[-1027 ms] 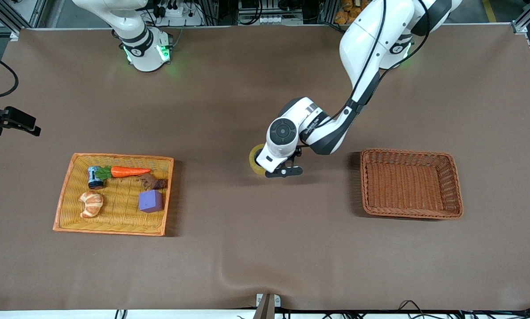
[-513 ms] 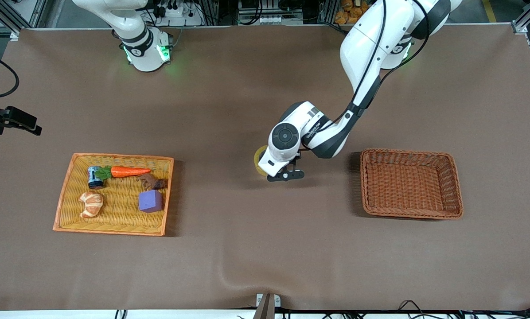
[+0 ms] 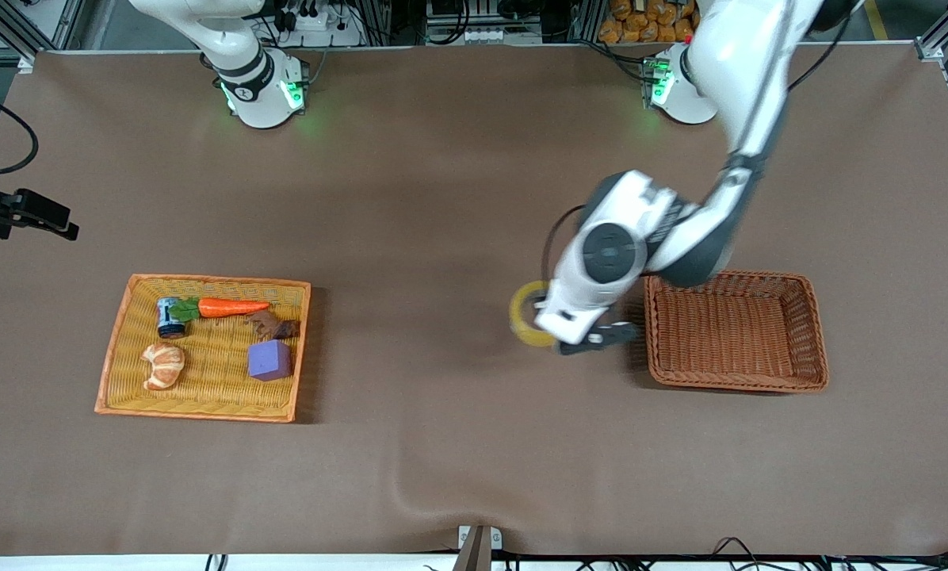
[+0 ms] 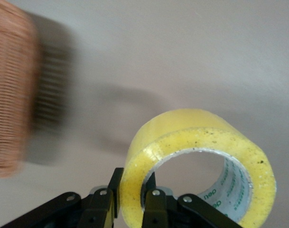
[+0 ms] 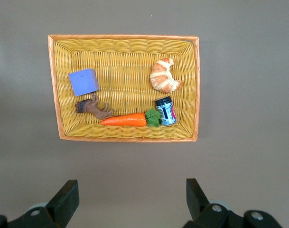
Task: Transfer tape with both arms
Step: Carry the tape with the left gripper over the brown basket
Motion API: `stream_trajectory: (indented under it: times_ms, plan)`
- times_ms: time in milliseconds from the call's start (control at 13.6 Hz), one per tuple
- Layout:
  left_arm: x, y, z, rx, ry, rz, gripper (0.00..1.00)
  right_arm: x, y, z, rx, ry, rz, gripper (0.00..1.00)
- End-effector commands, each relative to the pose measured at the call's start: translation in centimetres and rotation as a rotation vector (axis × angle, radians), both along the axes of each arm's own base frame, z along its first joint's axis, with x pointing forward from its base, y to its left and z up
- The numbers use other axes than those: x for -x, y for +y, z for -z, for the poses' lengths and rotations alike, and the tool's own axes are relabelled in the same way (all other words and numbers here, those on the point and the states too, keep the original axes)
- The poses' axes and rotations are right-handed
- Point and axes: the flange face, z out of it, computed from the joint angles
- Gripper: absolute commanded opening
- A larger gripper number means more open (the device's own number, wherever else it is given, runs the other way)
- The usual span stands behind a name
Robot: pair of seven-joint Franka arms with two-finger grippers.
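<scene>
The tape (image 3: 525, 314), a yellowish ring with a grey core, hangs above the table beside the brown wicker basket (image 3: 728, 275). My left gripper (image 3: 555, 338) is shut on the ring's wall, one finger inside the core and one outside. The left wrist view shows the tape (image 4: 196, 137) clamped in my left gripper (image 4: 132, 192), with the blurred brown basket (image 4: 11, 95) nearby. My right gripper (image 5: 130, 199) is open and empty, high over the table near the yellow basket (image 5: 123, 37). It shows as a dark shape (image 3: 34, 216) at the edge of the front view.
The yellow basket (image 3: 204, 279) at the right arm's end holds a carrot (image 3: 232, 307), a purple cube (image 3: 269, 359), a croissant (image 3: 163, 365), a small can (image 3: 170, 316) and a brown toy (image 3: 276, 325). The brown basket holds nothing.
My left arm has lifted the tape and swung it toward the left arm's end of the table, up beside the brown basket. The right arm has not moved.
</scene>
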Motion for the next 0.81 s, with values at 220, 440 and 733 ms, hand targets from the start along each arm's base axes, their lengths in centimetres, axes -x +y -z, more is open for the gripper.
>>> stream_trajectory:
  times_ms: [220,440,733]
  plan:
    - [-2.2,17.3,-3.6,-0.009,0.060,0.159,0.00,0.0,0.1,-0.2,0.004,0.004,0.015,1.00]
    - [-2.9,24.8,-1.0,0.023,0.102,0.200,0.00,0.0,0.1,-0.2,0.004,0.005,0.015,1.00]
    - [-3.2,30.4,6.4,0.060,0.076,0.186,0.00,0.0,0.1,-0.1,0.004,0.007,0.016,1.00]
